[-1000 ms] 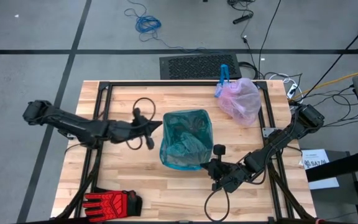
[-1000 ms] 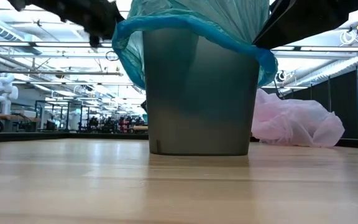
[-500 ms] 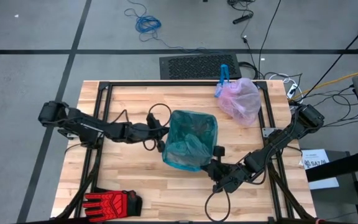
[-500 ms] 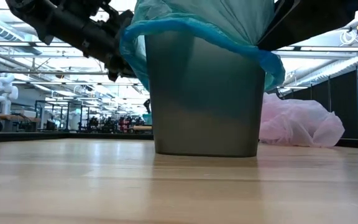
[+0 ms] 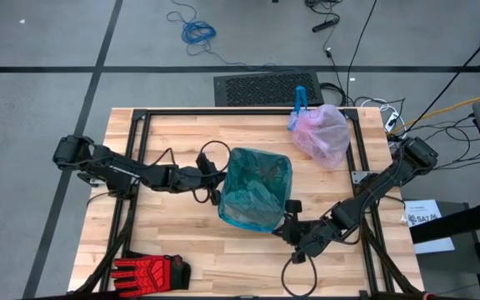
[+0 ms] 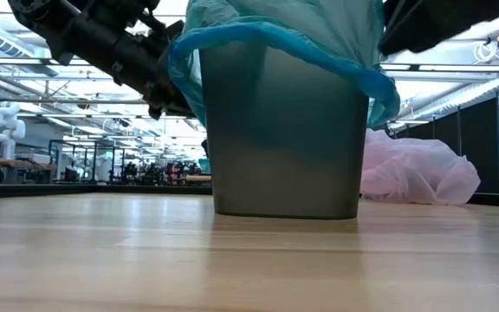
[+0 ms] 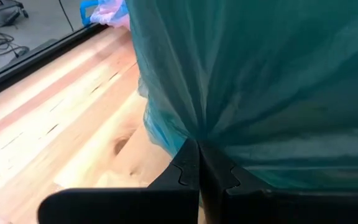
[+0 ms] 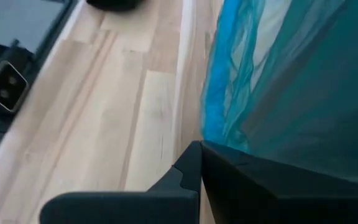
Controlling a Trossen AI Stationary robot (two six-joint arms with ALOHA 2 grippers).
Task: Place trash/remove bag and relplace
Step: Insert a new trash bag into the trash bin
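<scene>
Wooden table (image 5: pixel 165 125) bears a grey bin (image 6: pixel 284 147) lined with the teal bag (image 5: pixel 257 185) at centre. Pink bag (image 5: pixel 323 133) lies at the far right corner. Left gripper (image 7: pixel 197 163) and right gripper (image 8: pixel 199 157) each touch teal film, fingers closed. Red glove (image 5: pixel 148 271) sits at the near left edge.
</scene>
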